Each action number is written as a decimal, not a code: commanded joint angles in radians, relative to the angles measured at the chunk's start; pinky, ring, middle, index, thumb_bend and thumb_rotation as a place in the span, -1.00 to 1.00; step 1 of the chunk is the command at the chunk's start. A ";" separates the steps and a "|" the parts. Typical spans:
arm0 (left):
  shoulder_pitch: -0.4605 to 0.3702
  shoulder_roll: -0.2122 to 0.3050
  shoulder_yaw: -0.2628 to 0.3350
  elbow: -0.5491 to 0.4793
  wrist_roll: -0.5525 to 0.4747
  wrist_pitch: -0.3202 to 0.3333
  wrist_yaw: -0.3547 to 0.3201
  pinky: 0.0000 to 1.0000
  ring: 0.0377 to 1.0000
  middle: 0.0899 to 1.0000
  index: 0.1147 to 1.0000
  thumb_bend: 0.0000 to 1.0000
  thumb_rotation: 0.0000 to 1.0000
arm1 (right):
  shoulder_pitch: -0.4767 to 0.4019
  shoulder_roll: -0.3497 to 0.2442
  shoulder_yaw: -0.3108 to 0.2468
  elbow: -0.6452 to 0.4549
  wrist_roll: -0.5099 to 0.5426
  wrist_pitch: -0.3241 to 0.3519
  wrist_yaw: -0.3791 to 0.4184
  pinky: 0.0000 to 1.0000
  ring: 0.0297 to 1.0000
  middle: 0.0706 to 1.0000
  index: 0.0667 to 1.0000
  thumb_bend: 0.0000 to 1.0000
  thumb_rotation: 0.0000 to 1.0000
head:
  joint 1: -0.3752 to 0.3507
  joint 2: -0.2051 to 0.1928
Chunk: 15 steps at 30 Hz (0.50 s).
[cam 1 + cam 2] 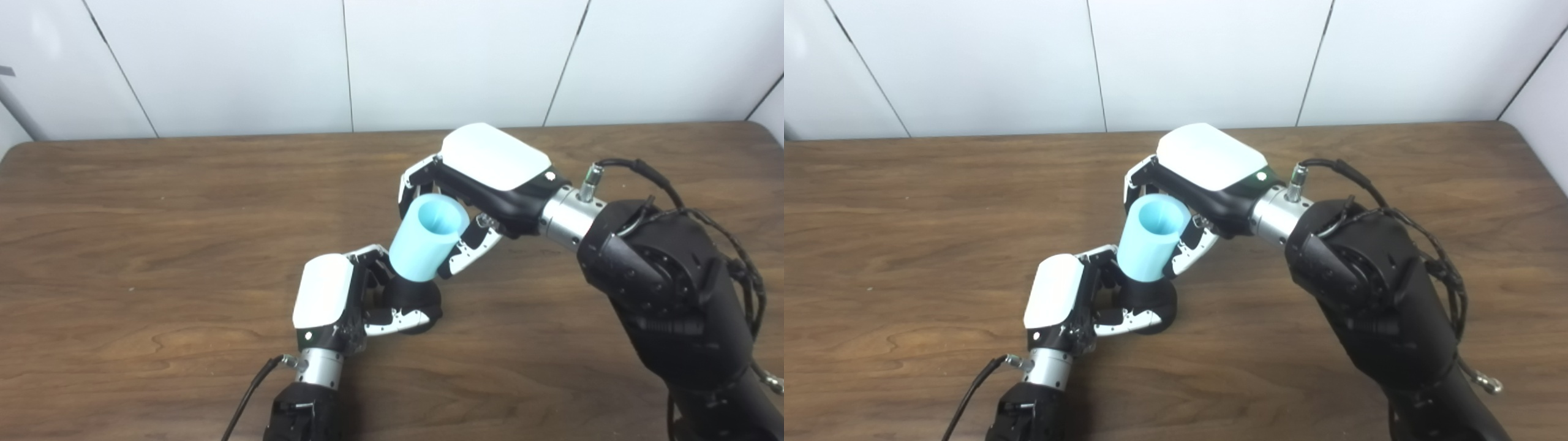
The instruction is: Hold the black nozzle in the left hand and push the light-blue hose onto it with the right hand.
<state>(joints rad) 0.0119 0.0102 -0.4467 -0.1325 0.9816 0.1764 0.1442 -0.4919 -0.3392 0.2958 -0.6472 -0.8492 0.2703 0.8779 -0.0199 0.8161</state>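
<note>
Light-blue hose [427, 239] — tilted, open end up — seated on black nozzle [411, 297].

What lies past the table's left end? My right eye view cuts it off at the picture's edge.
Observer: In the left eye view the brown wooden table ends in a rounded far-left corner, short of the frame's edge.
Operator: Is anything standing beyond that corner?
Observer: Yes, a slanted grey bar shows against the white panelled wall, above the corner. Its upper end runs out of the frame, so what it belongs to cannot be told.
</note>
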 commanded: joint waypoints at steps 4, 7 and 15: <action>0.076 0.009 -0.031 0.040 -0.003 0.056 -0.092 -0.29 -0.19 -0.29 -0.16 0.05 -1.00 | -0.033 0.001 -0.003 0.005 -0.002 -0.012 -0.007 -0.46 -0.32 -0.12 -0.01 0.03 -1.00 | 0.001 0.005; 0.076 0.008 -0.035 0.034 -0.001 0.062 -0.095 -0.33 -0.23 -0.30 -0.16 0.05 -1.00 | -0.040 0.001 0.005 0.008 0.003 -0.006 0.013 -0.46 -0.33 -0.14 0.00 0.02 -1.00 | 0.000 0.007; 0.075 0.006 -0.041 0.036 -0.004 0.072 -0.097 -0.35 -0.24 -0.31 -0.16 0.05 -1.00 | -0.070 0.006 0.044 -0.006 -0.029 0.033 0.120 -0.31 -0.28 -0.06 -0.06 0.03 -1.00 | 0.000 0.013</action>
<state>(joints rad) 0.0160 0.0105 -0.4603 -0.1464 0.9876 0.1983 0.1403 -0.5269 -0.3312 0.3366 -0.6397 -0.8770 0.2959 0.9738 -0.0199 0.8283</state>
